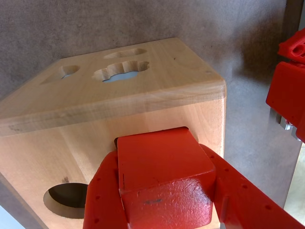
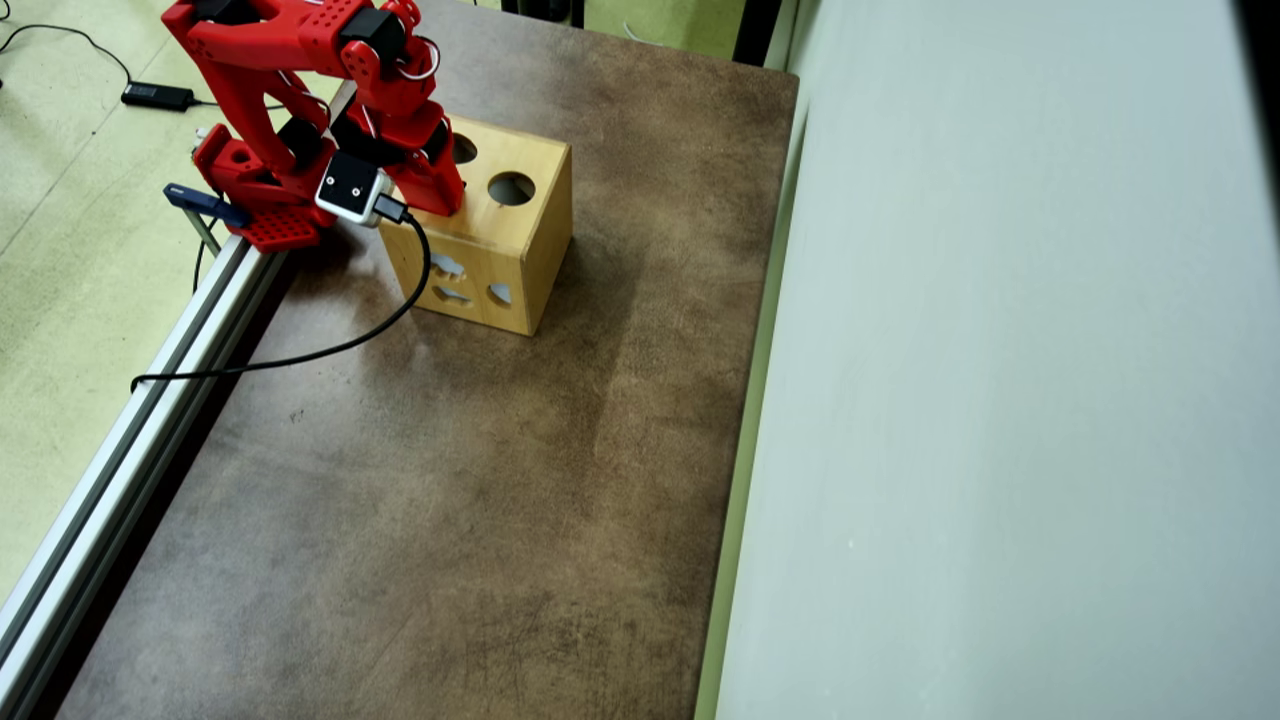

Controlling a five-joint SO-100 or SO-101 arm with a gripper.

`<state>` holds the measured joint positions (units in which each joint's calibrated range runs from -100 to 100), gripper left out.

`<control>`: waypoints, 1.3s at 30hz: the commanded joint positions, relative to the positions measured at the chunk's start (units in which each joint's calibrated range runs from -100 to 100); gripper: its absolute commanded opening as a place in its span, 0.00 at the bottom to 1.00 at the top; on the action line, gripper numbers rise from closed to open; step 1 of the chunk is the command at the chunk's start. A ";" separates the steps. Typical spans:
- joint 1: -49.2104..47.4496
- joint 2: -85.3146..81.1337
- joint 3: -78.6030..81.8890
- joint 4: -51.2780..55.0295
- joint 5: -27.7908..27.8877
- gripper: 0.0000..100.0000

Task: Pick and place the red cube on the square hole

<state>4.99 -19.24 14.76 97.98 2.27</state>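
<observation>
In the wrist view my gripper (image 1: pixel 159 153) is shut on the red cube (image 1: pixel 164 191), one red finger on each side of it. The cube hangs just over the top face of the light wooden box (image 1: pixel 157 102). Only a dark corner of the square hole (image 1: pixel 116 142) shows behind the cube's far left edge; the cube hides the remainder. A round hole (image 1: pixel 66 200) lies to the left of the cube. In the overhead view the gripper (image 2: pixel 440 195) is over the box (image 2: pixel 520 250), and the arm hides the cube and the square hole.
The box's side face has several shaped cutouts (image 1: pixel 121 70). A round hole (image 2: pixel 511 188) shows on its top. The arm's red base (image 2: pixel 250 190) sits left of the box beside an aluminium rail (image 2: pixel 130 430). A black cable (image 2: pixel 330 345) trails over the brown table (image 2: pixel 450 500).
</observation>
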 commanded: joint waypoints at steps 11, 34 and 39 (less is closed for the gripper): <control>0.58 -1.27 -0.18 0.25 0.39 0.42; 0.43 -1.27 -0.09 0.33 0.34 0.80; 0.43 -1.27 -0.09 0.33 0.34 0.80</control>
<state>5.50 -19.24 14.85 98.22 2.32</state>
